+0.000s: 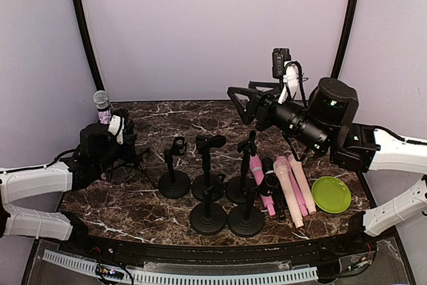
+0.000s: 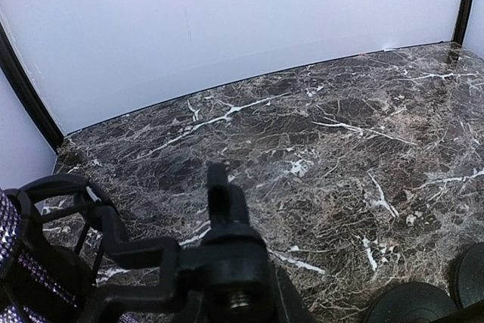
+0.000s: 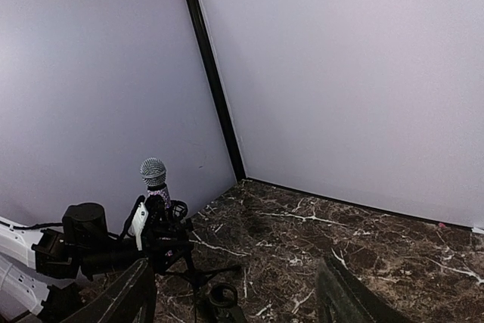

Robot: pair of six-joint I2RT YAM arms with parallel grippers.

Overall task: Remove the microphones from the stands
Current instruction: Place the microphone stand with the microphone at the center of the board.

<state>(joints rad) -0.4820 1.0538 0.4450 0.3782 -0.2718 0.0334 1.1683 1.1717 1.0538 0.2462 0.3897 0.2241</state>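
A microphone (image 1: 101,103) with a silver mesh head and a purple glitter body stands upright in the clip of a black tripod stand (image 1: 130,159) at the far left of the marble table. My left gripper (image 1: 115,131) is at the stand just below the clip and looks shut on its joint (image 2: 227,259). The clip ring (image 2: 68,209) and glitter body (image 2: 6,240) show at the left edge of the left wrist view. My right gripper (image 1: 245,101) is open and empty, raised above the table's middle and facing the microphone (image 3: 154,175). The stand shows beyond its left finger in the right wrist view.
Several empty black round-base stands (image 1: 207,185) crowd the table's middle. Pink microphones (image 1: 293,188) lie side by side to their right, next to a green plate (image 1: 331,193). Black stand bases (image 2: 412,304) sit at the left wrist view's lower right. Walls close the back and sides.
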